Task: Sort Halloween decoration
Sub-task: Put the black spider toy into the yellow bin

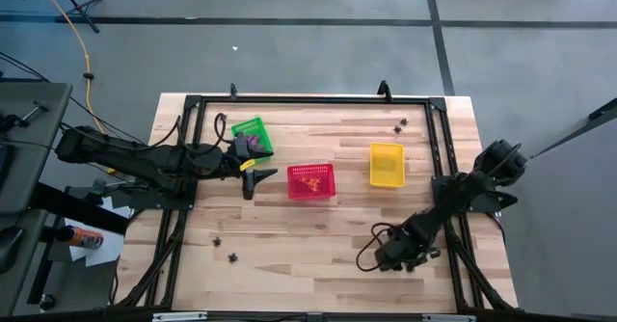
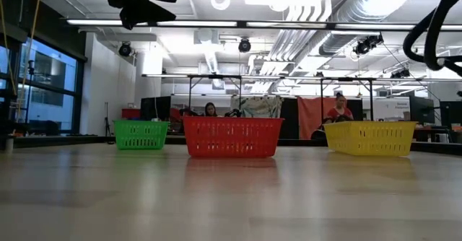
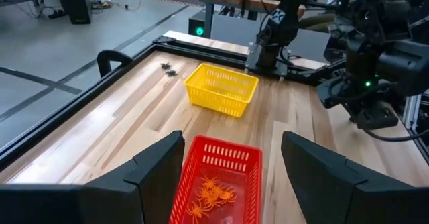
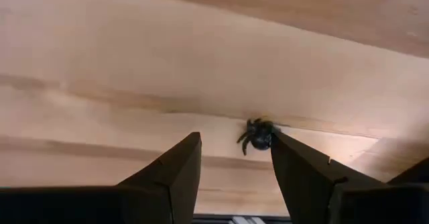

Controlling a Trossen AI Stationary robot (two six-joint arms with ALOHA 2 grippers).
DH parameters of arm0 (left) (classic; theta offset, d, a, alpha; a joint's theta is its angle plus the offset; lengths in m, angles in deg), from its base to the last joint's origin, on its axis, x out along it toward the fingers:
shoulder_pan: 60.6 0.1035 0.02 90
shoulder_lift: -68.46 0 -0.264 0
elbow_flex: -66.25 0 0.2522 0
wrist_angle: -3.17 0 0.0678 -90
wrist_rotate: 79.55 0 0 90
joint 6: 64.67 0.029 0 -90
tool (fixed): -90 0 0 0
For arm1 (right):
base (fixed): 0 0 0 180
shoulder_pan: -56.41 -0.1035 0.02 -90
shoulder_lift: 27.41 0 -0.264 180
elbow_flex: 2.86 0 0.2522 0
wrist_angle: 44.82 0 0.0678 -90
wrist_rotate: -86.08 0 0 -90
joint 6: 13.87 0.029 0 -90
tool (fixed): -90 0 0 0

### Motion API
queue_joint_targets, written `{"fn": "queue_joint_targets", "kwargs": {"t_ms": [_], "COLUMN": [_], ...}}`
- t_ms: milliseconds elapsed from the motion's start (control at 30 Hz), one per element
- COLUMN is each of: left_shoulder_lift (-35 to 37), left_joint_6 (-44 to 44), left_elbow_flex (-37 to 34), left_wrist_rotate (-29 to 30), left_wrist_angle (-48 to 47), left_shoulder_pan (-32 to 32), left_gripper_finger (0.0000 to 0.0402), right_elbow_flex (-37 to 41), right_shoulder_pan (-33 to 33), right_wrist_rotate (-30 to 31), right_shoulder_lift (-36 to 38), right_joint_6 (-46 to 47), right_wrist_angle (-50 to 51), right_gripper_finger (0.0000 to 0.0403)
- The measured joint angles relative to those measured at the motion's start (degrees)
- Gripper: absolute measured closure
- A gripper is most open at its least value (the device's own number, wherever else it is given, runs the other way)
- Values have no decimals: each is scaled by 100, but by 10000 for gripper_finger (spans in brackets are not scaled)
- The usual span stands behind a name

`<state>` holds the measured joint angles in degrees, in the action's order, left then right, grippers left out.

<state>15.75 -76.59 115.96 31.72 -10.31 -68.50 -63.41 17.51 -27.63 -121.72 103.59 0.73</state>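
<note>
The decoration is tiny spiders. Orange ones (image 3: 211, 194) lie in the red basket (image 1: 311, 181), and purple ones (image 1: 249, 143) lie in the green basket (image 1: 253, 137). Beside them stands the yellow basket (image 1: 387, 164). Loose black spiders lie on the table at the far right (image 1: 402, 124) and near left (image 1: 232, 257). My right gripper (image 4: 234, 143) is open and points down at the near right of the table (image 1: 390, 256). A black spider (image 4: 257, 134) lies on the wood at one fingertip. My left gripper (image 3: 231, 150) hovers open left of the red basket (image 1: 253, 175). My right gripper comes at the black spider from above, slanting down. The spider lies flat on the table at the inner edge of one fingertip (image 4: 285, 150), off to one side of the gap. Whether that finger touches it, I cannot tell.
A black metal frame (image 1: 439, 139) runs round the table's edges. In the low view the three baskets stand in a row: green (image 2: 141, 134), red (image 2: 232, 136) and yellow (image 2: 369, 138). Bare wood lies between the baskets and the near edge. People sit in the room behind.
</note>
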Motion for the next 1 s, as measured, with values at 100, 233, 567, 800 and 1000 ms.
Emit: {"fn": "queue_joint_targets", "kwargs": {"t_ms": [100,233,567,800,1000], "left_shoulder_lift": [0,0,0,0,0], "left_joint_6": [4,4,7,9,9], "left_elbow_flex": [0,-1,0,0,0], "left_wrist_rotate": [-2,-2,-6,-6,-4], "left_wrist_angle": [-49,-69,-100,-269,-344], "left_shoulder_pan": [0,0,0,0,0], "left_gripper_finger": [163,163,163,163,163], "right_elbow_flex": [-6,-12,-19,-239,-830], "right_shoulder_pan": [-2,-2,-13,27,-130], "right_wrist_rotate": [17,20,35,79,44], "right_shoulder_lift": [-79,-111,-111,27,31], "right_joint_6": [80,73,-222,-809,-682], "right_wrist_angle": [25,164,381,673,875], "right_gripper_finger": [226,226,226,226,226]}}
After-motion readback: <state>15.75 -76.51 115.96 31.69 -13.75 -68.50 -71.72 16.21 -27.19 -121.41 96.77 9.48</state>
